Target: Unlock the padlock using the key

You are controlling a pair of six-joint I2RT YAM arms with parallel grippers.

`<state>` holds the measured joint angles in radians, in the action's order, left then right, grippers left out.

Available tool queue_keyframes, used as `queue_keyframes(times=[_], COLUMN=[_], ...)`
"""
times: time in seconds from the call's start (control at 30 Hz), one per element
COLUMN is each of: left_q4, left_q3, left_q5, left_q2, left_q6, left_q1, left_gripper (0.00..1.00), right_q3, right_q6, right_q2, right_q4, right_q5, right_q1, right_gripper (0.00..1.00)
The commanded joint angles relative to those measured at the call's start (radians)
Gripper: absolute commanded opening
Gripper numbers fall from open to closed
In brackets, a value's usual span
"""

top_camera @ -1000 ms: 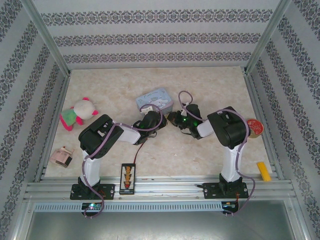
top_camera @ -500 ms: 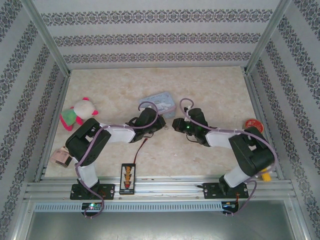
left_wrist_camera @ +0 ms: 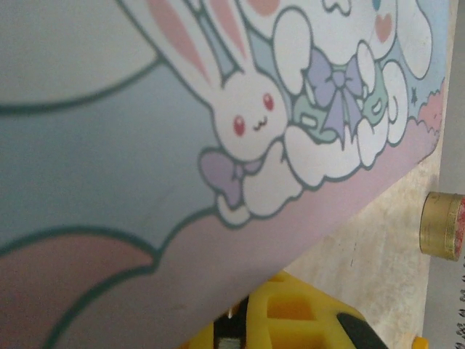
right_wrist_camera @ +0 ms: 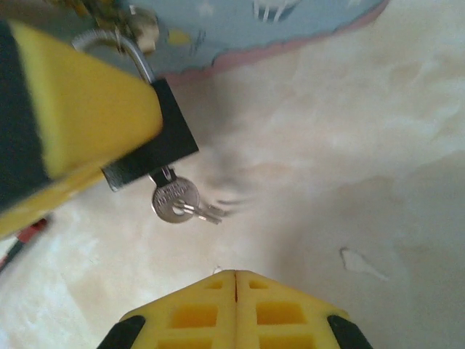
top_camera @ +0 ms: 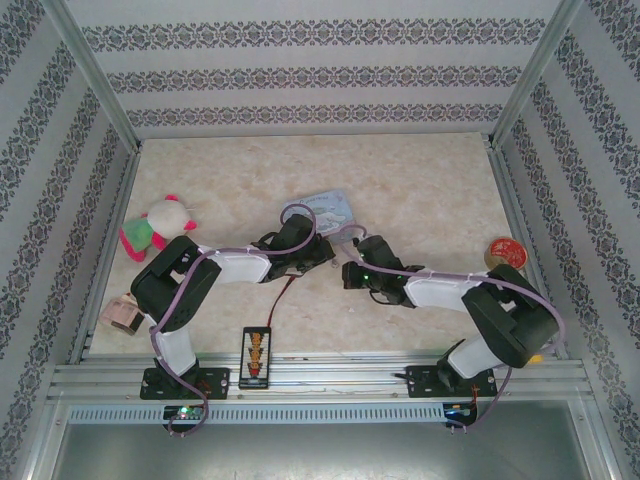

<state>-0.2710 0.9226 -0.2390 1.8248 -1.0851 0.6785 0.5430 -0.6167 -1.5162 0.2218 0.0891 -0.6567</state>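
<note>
1. Clearly, the right gripper (right_wrist_camera: 234, 280) is closed and empty; it must part before taking the key (right_wrist_camera: 174, 198) hanging under the padlock (right_wrist_camera: 163, 138) just ahead.
2. Pinch the key's round head squarely, then twist.
3. The left gripper's finger (right_wrist_camera: 80, 109) overlaps the padlock; whether it clamps, I cannot tell.
4. The tin (right_wrist_camera: 254, 22) crowds close behind; bare worktop (right_wrist_camera: 349, 145) lies rightward.

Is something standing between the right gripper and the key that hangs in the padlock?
Nothing visible. Between the shut right gripper and the key, which sticks in the padlock underside, the right wrist view shows open space over the table.
</note>
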Motion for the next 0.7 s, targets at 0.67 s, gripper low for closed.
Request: queue_keyframes(times=[0.67], left_q4=[-0.059], left_q3=[0.017], left_q5=[-0.123], left_q2=[0.049], left_q6=[-0.054], left_q1=[-0.017], left_gripper=[0.00], right_q3=[0.149], right_q6=[0.075], right_q2=[-0.166], right_q4=[0.093], right_q5=[-0.066], right_q1=[-0.012], right_gripper=[0.00])
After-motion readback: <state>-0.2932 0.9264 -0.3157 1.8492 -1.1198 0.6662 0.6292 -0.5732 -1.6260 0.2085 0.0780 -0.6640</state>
